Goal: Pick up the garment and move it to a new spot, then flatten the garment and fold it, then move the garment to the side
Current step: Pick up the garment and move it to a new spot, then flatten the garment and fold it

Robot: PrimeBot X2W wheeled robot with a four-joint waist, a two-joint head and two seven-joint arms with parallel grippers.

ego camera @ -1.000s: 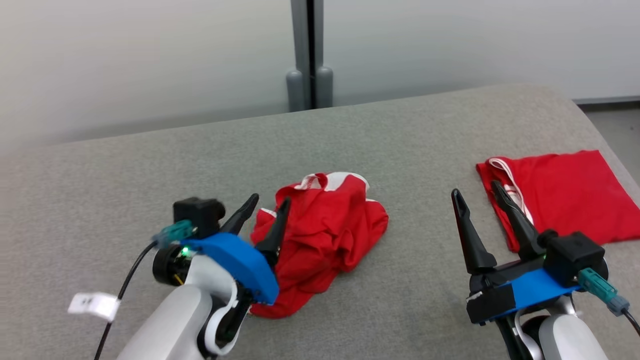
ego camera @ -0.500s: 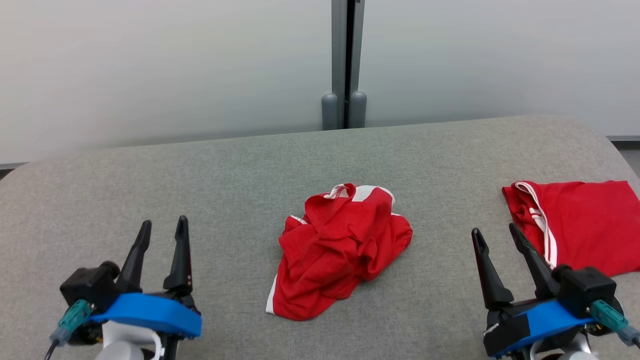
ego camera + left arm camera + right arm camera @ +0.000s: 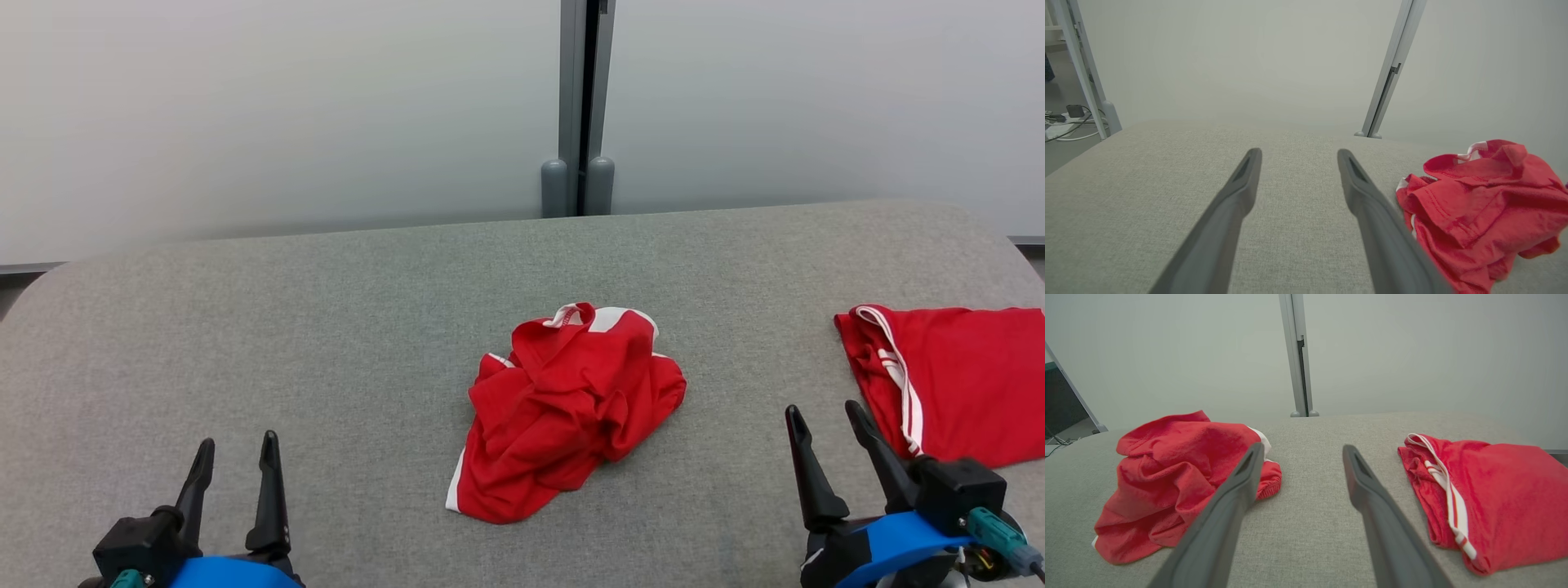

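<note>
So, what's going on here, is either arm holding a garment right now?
Neither arm holds anything. The left gripper and right gripper are both open and empty, low at the near edge of the grey padded surface. A crumpled red garment lies in a heap at its middle, not yet flattened or folded. A second red garment with white stripes lies folded flat at the right, just beyond the right gripper.

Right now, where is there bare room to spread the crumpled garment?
Widest: the grey surface left of the crumpled garment, ahead of the left gripper. Also the far strip behind it. Narrower: the gap before the folded garment, by the right gripper. Crowded: the right end.
</note>
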